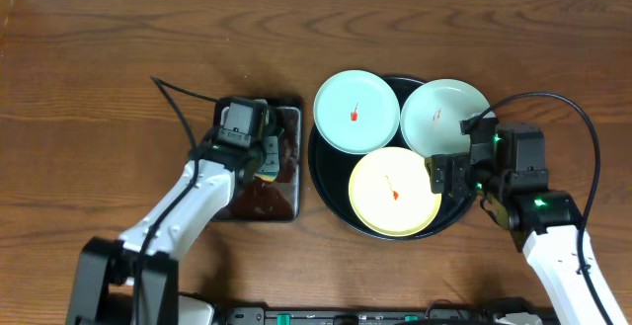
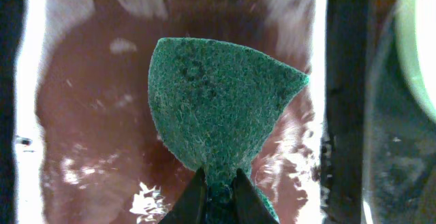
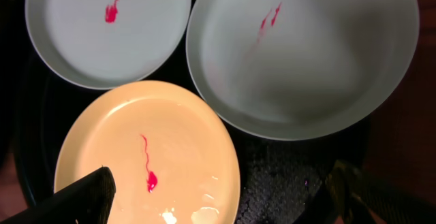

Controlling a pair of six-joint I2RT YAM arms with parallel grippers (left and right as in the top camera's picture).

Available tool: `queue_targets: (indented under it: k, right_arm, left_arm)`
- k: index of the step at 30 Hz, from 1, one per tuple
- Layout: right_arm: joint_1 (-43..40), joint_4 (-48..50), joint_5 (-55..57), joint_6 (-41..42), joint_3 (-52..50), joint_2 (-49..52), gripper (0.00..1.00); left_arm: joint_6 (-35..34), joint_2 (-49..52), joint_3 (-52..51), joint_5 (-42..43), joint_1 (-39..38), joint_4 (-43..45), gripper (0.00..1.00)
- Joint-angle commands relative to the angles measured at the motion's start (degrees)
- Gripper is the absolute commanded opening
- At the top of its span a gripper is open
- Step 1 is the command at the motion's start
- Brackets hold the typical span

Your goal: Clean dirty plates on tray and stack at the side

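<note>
Three plates lie in the black tray [image 1: 324,182], each with a red smear. One is pale blue-green at the back left [image 1: 356,112] [image 3: 102,40], one pale blue-green at the back right [image 1: 444,118] [image 3: 300,67], and one yellow in front [image 1: 394,192] [image 3: 157,142]. My right gripper [image 1: 449,175] [image 3: 221,197] hangs open over the yellow plate's right edge and the bare tray [image 3: 279,176], holding nothing. My left gripper [image 1: 263,159] [image 2: 219,178] is shut on the folded edge of a green scouring sponge [image 2: 218,108], just above reddish-brown liquid.
A rectangular metal pan [image 1: 292,206] [image 2: 30,115] of dark liquid stands directly left of the tray, almost touching it. Black cables [image 1: 178,98] [image 1: 583,127] loop over the wooden table [image 1: 99,88] behind each arm.
</note>
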Motion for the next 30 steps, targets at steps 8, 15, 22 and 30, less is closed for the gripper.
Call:
queue_targets:
  k: [8, 15, 22, 30]
  right_arm:
    - [-0.4, -0.8, -0.6, 0.5, 1.1, 4.1, 0.99]
    - [-0.4, -0.7, -0.6, 0.5, 1.1, 9.4, 0.99]
    - [-0.4, 0.2, -2.7, 0.5, 1.1, 14.4, 0.89]
    - [-0.4, 2.0, -2.8, 0.6, 1.1, 20.9, 0.65]
  left_arm:
    - [-1.4, 4.4, -0.2, 1.2, 0.1, 0.1, 0.08]
    - [-1.4, 1.2, 0.3, 4.7, 0.7, -0.6, 0.07]
    - [-2.9, -2.0, 0.3, 10.1, 3.5, -0.7, 0.07]
    - [-7.3, -0.4, 0.1, 12.1, 2.7, -0.9, 0.07]
